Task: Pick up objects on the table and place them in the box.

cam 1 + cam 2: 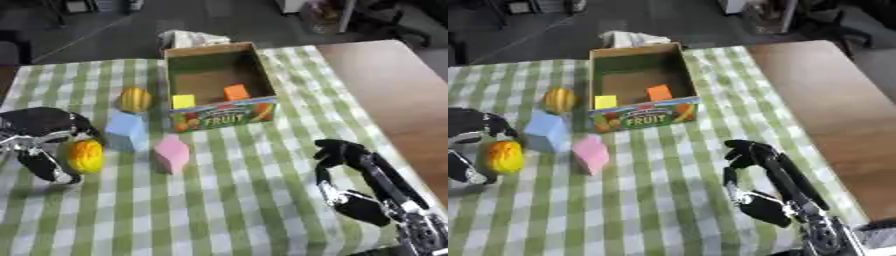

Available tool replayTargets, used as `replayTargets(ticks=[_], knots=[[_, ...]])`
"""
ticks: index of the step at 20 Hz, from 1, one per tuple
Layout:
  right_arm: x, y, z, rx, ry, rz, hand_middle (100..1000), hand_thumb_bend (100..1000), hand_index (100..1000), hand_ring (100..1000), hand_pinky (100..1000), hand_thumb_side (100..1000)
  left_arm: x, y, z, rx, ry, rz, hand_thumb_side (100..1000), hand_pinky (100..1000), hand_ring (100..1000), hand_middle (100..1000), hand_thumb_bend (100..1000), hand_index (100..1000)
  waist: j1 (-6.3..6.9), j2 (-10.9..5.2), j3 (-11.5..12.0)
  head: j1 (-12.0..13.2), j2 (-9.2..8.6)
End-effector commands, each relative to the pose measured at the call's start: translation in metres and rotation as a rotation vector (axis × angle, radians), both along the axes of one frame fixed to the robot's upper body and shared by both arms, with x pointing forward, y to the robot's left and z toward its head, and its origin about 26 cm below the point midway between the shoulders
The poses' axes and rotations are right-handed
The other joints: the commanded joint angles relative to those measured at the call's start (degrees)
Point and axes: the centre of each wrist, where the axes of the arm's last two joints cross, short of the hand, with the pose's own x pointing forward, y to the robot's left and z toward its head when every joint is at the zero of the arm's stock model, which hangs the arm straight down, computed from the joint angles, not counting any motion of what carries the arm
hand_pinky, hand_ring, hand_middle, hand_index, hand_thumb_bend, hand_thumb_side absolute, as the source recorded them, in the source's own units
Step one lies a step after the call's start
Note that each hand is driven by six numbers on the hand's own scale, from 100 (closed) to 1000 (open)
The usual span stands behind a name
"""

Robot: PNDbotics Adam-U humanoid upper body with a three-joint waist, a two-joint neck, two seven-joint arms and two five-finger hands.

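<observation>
Left eye view: box point(262, 107); four blocks point(236, 92).

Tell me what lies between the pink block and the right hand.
Only bare green checked tablecloth separates the pink block from the right hand, in the left eye view.

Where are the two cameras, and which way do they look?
Left eye view: in the robot's head, looking down at the checked table; left hand around a yellow fruit, right hand idle.
Right eye view: beside it, set slightly right; same hands.
Both share the fruit box and the pink block.
</observation>
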Motion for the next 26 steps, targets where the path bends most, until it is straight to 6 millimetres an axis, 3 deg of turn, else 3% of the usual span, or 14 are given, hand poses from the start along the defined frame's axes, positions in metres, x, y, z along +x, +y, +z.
replayTargets(ticks=[1,5,8,15,18,22,26], knots=[[0.001,-0.002,0.006,-0.010,-0.025,0.000,648,100,843,638,693,243,0.005,0.006,0.005,-0.001,-0.060,0.019,316,702,654,700,472,834,0.02,-0.52,0.01,-0.08,0.25],[0.001,-0.002,0.007,-0.009,-0.025,0.000,648,100,843,638,693,241,0.006,0.010,-0.001,-0.058,-0.147,0.039,262,611,549,573,333,736,-0.08,-0.51,0.00,-0.19,0.25],[0.001,-0.003,0.006,-0.009,-0.024,-0.003,648,100,843,638,693,242,0.005,0.009,0.014,-0.119,-0.223,0.034,212,526,465,469,234,639,-0.09,-0.54,0.13,-0.36,0.25],[0.000,-0.003,0.005,-0.012,-0.019,-0.005,648,100,843,638,693,240,0.002,-0.011,0.105,-0.228,-0.470,-0.055,169,531,459,455,275,625,-0.06,-0.87,0.40,-0.62,0.25],[0.000,-0.003,0.004,-0.012,-0.015,-0.002,647,100,842,637,693,240,0.012,-0.028,0.129,-0.255,-0.540,-0.116,161,545,462,458,307,628,-0.13,-1.05,0.15,-0.50,0.25],[-0.001,-0.002,0.004,-0.008,-0.010,0.000,646,100,842,637,693,241,0.042,-0.061,0.128,-0.267,-0.513,-0.191,177,553,473,473,301,642,-0.28,-1.17,-0.64,-0.12,0.25],[-0.001,0.001,0.004,0.001,-0.008,0.017,646,100,842,637,693,245,0.078,-0.099,0.108,-0.305,-0.473,-0.214,171,561,493,493,245,664,-0.84,-1.03,-1.48,0.52,0.25]])
